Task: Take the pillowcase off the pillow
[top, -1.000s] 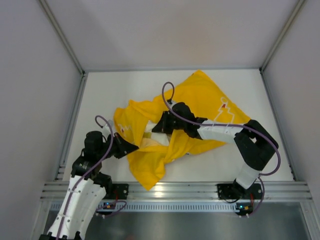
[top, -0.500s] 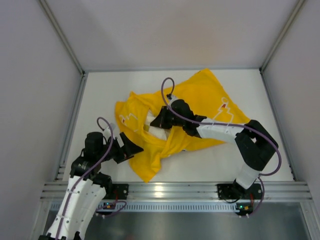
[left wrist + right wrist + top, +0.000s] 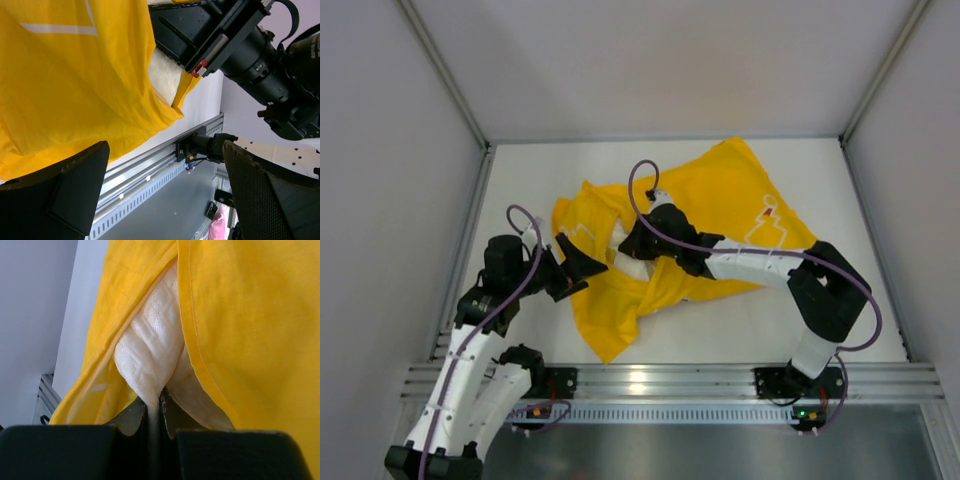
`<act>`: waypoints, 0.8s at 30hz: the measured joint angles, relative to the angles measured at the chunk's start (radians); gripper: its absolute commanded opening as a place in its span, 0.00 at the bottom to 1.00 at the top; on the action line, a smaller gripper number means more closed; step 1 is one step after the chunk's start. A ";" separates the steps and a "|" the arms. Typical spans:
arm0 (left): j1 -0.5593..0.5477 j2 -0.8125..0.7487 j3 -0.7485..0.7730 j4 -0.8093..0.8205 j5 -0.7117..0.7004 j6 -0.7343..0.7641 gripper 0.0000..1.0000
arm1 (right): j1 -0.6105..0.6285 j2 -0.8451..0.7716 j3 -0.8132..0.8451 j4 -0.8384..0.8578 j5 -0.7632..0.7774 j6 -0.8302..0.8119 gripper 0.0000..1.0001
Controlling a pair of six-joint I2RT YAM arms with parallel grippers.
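The yellow pillowcase [image 3: 725,205] lies crumpled across the middle of the table, its opening turned to the left. A patch of the cream pillow [image 3: 628,262] shows in that opening. My right gripper [image 3: 633,243] reaches into the opening and is shut on a pinch of the quilted pillow [image 3: 149,347], with the yellow hem of the pillowcase [image 3: 250,315] draped to either side of my right gripper [image 3: 160,401]. My left gripper [image 3: 586,270] stands open at the case's left edge. Nothing lies between its fingers [image 3: 55,195]; the pillowcase [image 3: 65,90] lies below and beyond them.
An aluminium rail [image 3: 670,380] runs along the near edge, also in the left wrist view as the rail [image 3: 150,162]. Grey enclosure walls [image 3: 390,150] stand left, right and behind. The right arm's black wrist [image 3: 235,45] is to the right of my left gripper.
My left gripper has let go of the pillowcase edge, opened wide and lifted a little. The case and the right gripper with the pillow have shifted slightly toward the back left.
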 measured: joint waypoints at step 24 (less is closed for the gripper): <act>-0.014 0.198 -0.088 0.203 0.023 -0.043 0.88 | 0.049 0.048 0.085 -0.066 0.092 -0.019 0.00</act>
